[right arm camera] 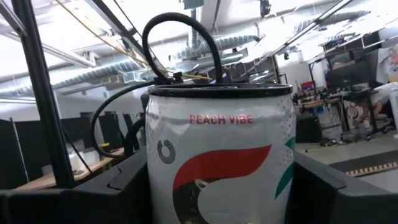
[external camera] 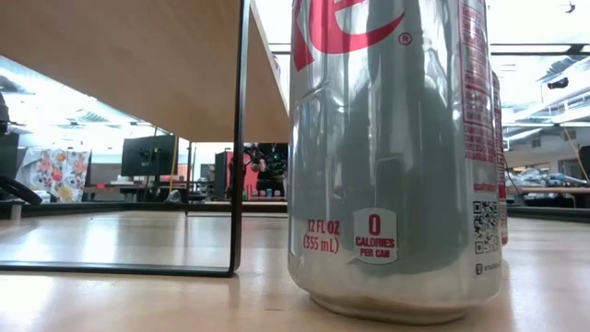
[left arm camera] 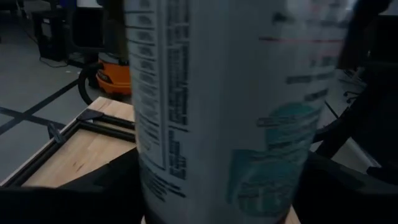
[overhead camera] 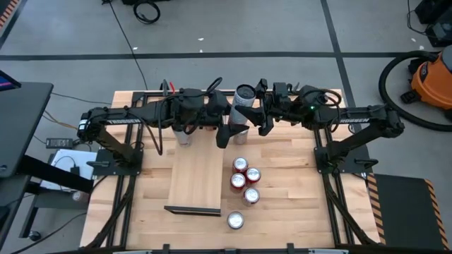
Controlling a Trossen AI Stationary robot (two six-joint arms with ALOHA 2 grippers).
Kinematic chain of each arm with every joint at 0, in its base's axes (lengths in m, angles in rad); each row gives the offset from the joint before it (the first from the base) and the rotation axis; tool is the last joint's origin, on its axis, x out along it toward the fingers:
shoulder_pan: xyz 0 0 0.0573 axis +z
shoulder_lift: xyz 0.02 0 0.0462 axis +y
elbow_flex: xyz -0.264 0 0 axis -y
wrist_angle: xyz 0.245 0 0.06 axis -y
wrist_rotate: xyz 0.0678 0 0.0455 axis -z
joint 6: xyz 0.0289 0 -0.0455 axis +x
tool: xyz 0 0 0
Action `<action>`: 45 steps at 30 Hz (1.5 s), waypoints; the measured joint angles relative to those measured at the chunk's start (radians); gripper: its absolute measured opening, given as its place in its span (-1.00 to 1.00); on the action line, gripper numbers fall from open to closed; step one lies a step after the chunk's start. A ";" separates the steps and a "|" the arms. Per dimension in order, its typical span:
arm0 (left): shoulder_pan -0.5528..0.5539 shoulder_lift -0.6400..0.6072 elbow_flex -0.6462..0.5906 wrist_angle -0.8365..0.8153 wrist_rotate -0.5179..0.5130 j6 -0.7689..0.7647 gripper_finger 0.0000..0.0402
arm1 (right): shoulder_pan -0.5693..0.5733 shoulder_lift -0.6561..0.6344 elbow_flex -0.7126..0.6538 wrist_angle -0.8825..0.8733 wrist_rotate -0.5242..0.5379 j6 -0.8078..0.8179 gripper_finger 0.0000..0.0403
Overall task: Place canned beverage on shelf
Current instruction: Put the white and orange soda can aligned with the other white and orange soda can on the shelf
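Note:
A tall white canned beverage with "PEACH VIBE" lettering hangs high above the table's far middle, between my two grippers. My right gripper comes from the right and is shut on it. My left gripper comes from the left. Its fingers stand open on either side of the can. The shelf, a pale board on dark end frames, stands on the table nearer than the can. My right gripper pinches the can's upper side wall between its two fingers. They reach about level from the table's right, tipped a little upward. The can stands upright in the hold, lifted clear of the table. My left gripper's fingers lie close along the can's sides; I cannot tell whether they touch it.
Several red-and-silver cans stand on the tabletop right of the shelf, and one stands near the front edge, close before the low camera. Another can stands under the left arm. An orange vacuum sits on the floor at right.

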 joint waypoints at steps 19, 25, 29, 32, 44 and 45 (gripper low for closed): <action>0.021 -0.125 0.240 -0.653 -0.061 0.080 0.95 | -0.003 0.085 0.000 -0.151 -0.041 -0.106 0.35; 0.024 -0.230 0.164 -0.655 -0.093 0.119 0.87 | 0.000 0.217 -0.001 -0.039 -0.043 -0.132 0.35; 0.023 -0.318 0.043 -0.611 -0.097 0.112 0.76 | -0.001 0.287 0.000 0.089 -0.040 -0.147 0.35; 0.028 -0.376 -0.037 -0.588 -0.106 0.103 0.71 | -0.001 0.341 0.001 0.139 -0.040 -0.148 0.35; 0.065 -0.557 -0.208 -0.516 -0.123 0.076 0.64 | 0.039 0.518 0.000 0.350 0.068 -0.217 0.35; 0.067 -0.562 -0.209 -0.516 -0.123 0.075 0.64 | 0.044 0.525 0.000 0.357 0.080 -0.225 0.35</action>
